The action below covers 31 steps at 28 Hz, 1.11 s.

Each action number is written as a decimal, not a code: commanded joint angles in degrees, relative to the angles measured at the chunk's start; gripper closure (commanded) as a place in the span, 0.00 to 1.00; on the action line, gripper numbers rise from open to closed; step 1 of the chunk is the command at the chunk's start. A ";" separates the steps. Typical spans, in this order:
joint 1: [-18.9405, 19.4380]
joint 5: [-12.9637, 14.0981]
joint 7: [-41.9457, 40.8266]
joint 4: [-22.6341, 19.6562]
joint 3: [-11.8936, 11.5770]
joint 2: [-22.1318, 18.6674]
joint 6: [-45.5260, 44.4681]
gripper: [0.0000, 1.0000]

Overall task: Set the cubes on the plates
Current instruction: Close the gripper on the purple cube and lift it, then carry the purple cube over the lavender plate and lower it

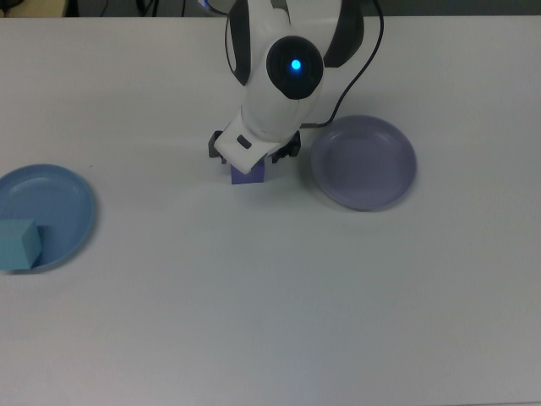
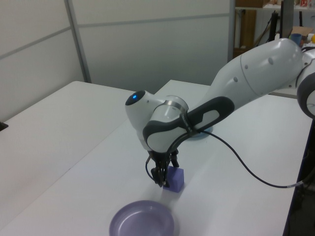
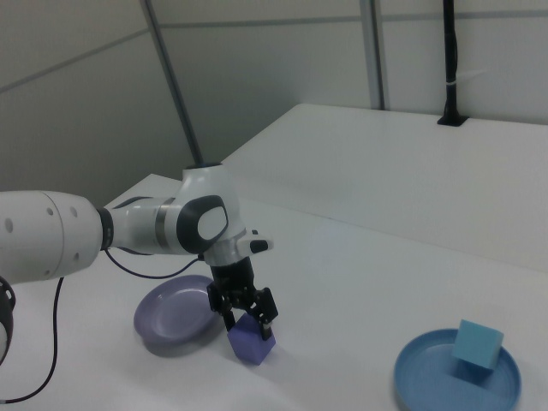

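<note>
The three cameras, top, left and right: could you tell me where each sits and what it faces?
Top view: overhead, looking straight down on the table; the arm's wrist hides the tool above the indigo cube.
Left view: beyond the lavender plate, facing the sky blue plate behind the arm.
Right view: the opposite side, sky blue plate with the cyan cube nearest.
All three share the indigo cube and the lavender plate.
</note>
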 commanded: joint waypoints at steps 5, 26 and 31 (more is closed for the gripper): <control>-0.32 -1.16 1.30 -2.15 -0.30 -0.43 3.14 0.56; 8.89 1.12 12.43 -0.13 1.19 -8.44 -5.22 0.72; 12.94 1.12 15.63 0.22 1.45 -8.09 -4.77 0.71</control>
